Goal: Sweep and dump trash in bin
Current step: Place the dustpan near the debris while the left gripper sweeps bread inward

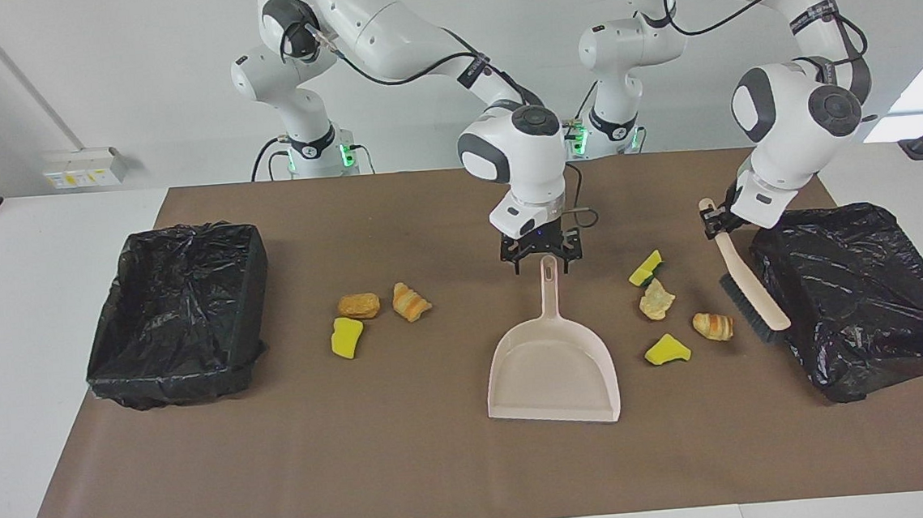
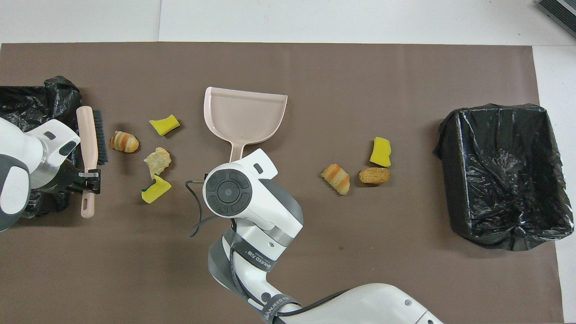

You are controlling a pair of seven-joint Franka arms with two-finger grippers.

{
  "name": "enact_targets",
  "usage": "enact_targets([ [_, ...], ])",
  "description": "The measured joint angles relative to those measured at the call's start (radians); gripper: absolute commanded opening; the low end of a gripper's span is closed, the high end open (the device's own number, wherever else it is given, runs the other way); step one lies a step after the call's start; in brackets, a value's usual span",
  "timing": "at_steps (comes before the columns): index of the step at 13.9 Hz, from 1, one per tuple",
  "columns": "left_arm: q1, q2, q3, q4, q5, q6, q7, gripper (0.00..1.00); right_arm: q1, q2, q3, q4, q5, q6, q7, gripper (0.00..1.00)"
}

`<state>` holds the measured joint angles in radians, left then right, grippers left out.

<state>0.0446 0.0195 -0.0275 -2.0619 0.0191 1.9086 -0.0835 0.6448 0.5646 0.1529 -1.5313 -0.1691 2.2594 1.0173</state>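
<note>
in the facing view we saw our right gripper (image 1: 541, 263) spread open over the handle tip of the beige plastic dustpan (image 1: 552, 370), holding nothing, the pan flat on the brown mat (image 1: 444, 471). our left gripper (image 1: 716, 219) was clamped on the handle of the beige brush with dark bristles (image 1: 743, 280), beside the black-lined bin (image 1: 862, 296) at the left arm's end. four scraps of trash (image 1: 658, 300) lay between brush and pan, three more (image 1: 359, 305) toward the other black-lined bin (image 1: 177, 311).

in the overhead view the right wrist hid its fingers, so seemingly no contact yet. trash (image 2: 157, 159) lay unswept. we judged the pan-grasping step was in hand; next, lower and close on the handle.
</note>
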Motion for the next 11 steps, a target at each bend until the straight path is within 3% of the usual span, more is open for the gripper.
enact_targets([
  [2, -0.002, 0.006, -0.003, -0.005, 0.000, 0.001, 0.001, 0.00, -0.004, 0.000, -0.007, 0.002, -0.039, 0.001, 0.000, 0.86],
  [4, -0.002, 0.015, -0.006, -0.011, 0.000, 0.017, 0.001, 0.00, -0.013, 0.000, -0.007, 0.009, -0.058, 0.001, 0.000, 0.73],
  [8, 0.001, 0.049, 0.003, -0.014, 0.000, 0.101, 0.001, 0.00, -0.015, 0.000, -0.007, 0.014, -0.077, 0.001, 0.000, 0.61],
  [11, 0.003, 0.065, 0.004, -0.014, 0.000, 0.128, 0.001, 0.00, -0.015, 0.000, -0.007, 0.014, -0.093, 0.001, -0.004, 0.37],
])
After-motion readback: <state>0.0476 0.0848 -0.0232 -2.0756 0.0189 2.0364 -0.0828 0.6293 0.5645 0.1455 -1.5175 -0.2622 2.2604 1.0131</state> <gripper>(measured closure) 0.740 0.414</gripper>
